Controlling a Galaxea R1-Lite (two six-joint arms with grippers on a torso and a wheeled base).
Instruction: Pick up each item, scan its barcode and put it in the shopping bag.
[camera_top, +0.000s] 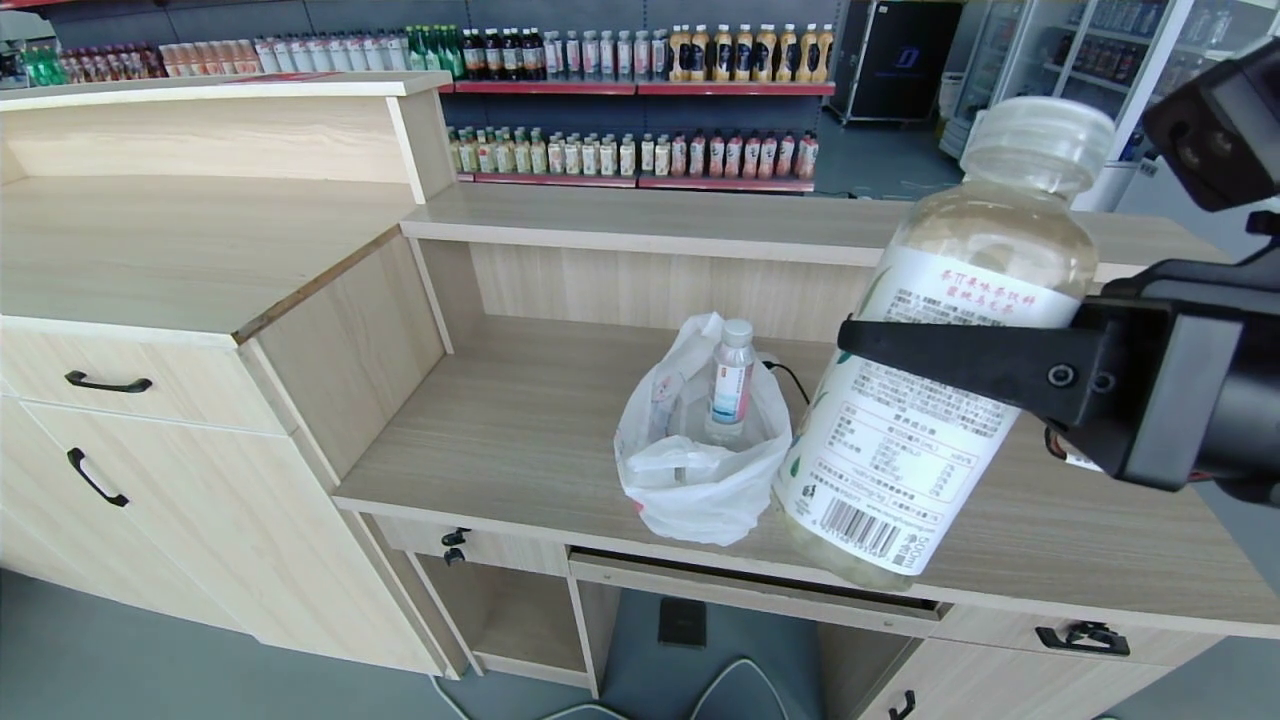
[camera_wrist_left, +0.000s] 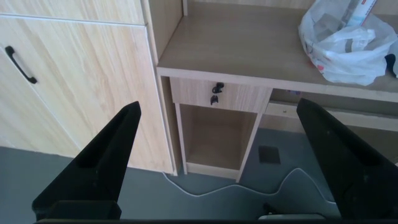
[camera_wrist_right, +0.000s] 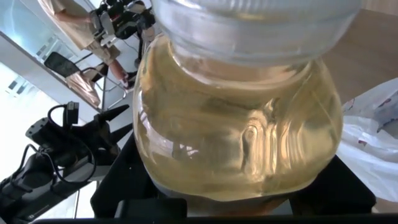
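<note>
Tea bottle (camera_top: 985, 250) clamped tilted by right gripper (camera_top: 930, 360), barcode (camera_top: 872, 525) outward, likely for scanning | shopping bag (camera_top: 700, 480) open near counter (camera_top: 540, 430) front edge, ready to receive | left gripper (camera_wrist_left: 217, 106) spread, empty

Setting: retail shop, convenience-store type; back-wall shelving (camera_top: 640, 89) in red-edged tiers, stocked with rows of bottled drinks (camera_top: 740, 52); glass-door chiller cabinets (camera_top: 1060, 50) at the far right, bottles inside; pale wood checkout counter (camera_top: 520, 420) with raised back ledge; drawers and cupboard doors with black handles (camera_top: 108, 383); white plastic shopping bag (camera_top: 700, 490) standing open on the counter.
</note>
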